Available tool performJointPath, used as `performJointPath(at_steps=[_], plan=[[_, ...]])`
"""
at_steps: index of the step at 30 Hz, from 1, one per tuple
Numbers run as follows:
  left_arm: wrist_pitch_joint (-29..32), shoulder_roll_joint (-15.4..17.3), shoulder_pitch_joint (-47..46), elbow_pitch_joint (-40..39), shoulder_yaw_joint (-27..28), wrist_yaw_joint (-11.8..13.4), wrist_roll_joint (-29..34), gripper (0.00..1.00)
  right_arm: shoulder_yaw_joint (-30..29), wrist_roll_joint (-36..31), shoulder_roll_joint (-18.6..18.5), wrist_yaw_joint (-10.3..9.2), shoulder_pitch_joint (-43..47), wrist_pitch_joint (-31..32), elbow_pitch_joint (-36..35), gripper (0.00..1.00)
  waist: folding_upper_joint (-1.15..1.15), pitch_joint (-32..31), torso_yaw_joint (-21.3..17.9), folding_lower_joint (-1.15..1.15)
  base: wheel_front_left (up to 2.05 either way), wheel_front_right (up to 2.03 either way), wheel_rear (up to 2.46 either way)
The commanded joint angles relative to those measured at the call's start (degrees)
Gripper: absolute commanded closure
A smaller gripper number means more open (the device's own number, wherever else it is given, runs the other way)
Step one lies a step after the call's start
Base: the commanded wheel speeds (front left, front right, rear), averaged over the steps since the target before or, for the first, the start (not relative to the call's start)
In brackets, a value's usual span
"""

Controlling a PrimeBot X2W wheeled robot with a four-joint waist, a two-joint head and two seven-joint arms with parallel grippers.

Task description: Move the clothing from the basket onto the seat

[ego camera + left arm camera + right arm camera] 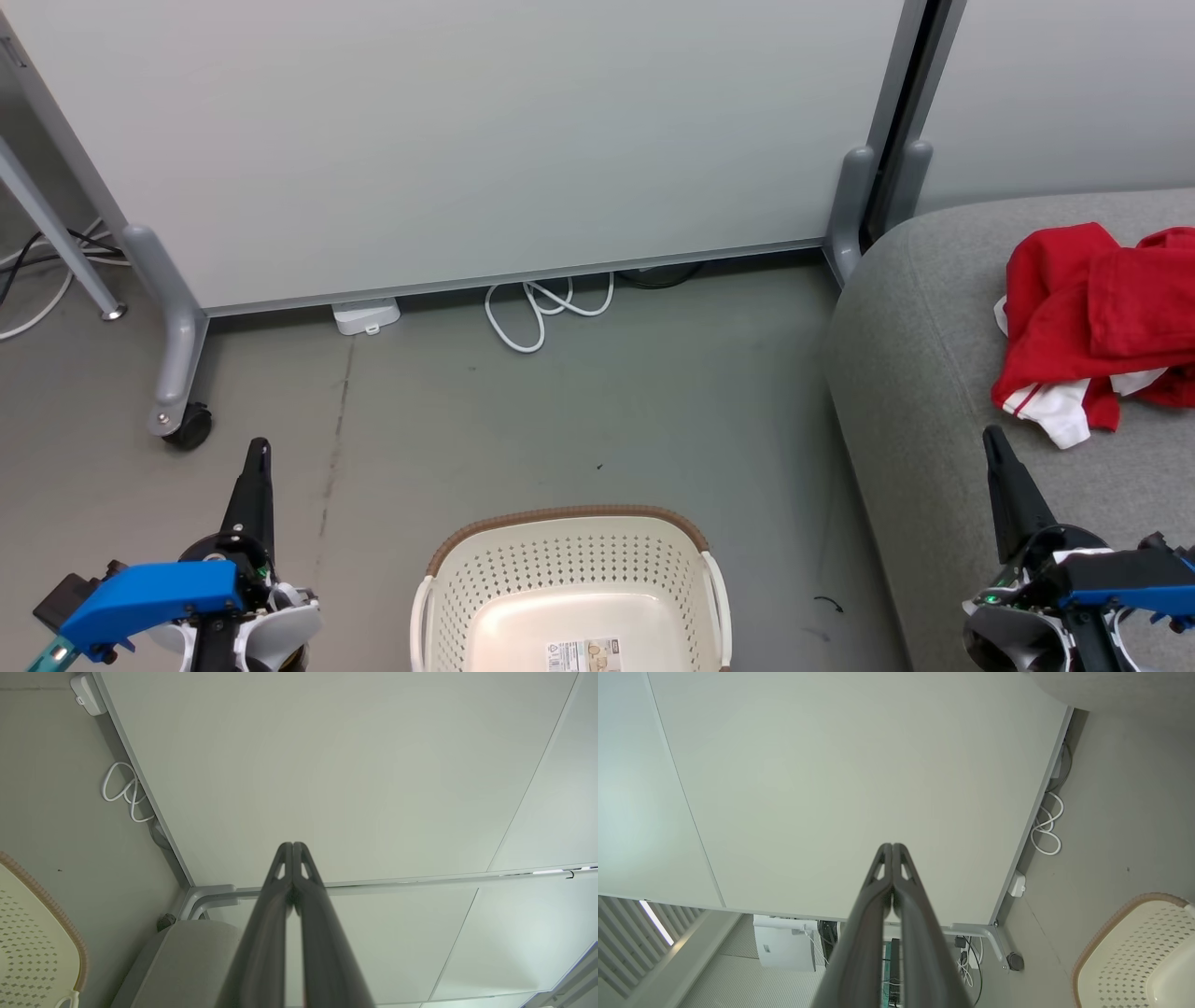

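Clothing [1092,317] heaped on seat [924,373], just ahead of right gripper [992,439], far from left gripper [259,453]; basket [560,516] between arms shows no garment; both fingers pairs pressed together, holding nothing; task looks done.

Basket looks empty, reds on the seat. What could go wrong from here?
The right gripper, shut, points close to the white hem of the clothing; swinging forward might drag it off the seat.
The near end of the basket is cut off in the head view, so a leftover can't be ruled out.
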Motion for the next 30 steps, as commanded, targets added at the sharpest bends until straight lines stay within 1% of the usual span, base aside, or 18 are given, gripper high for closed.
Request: performJointPath(at_steps=[1, 8, 30], plan=[[0.4, -0.1, -0.8, -0.3, 0.2, -0.6, -1.3, 1.0, -0.2, 1.5, -0.3, 0.04, -0.7, 0.5, 0.1, 1.0, 0.0, 0.0, 0.0, 0.0, 0.0, 0.0, 0.0], [1.0, -0.1, -1.0, -0.3, 0.5, -0.6, -3.6, 1.0, -0.2, 3.9, -0.3, 0.04, -0.9, 1.0, 0.2, 1.0, 0.0, 0.0, -0.1, 0.0, 0.0, 0.0, 0.0], [1.0, -0.1, -0.9, -0.3, 0.5, -0.6, -3.4, 1.0, -0.2, 3.7, -0.3, 0.04, -0.8, 1.0, 0.2, 1.0, 0.0, 0.0, -0.1, 0.0, 0.0, 0.0, 0.0]])
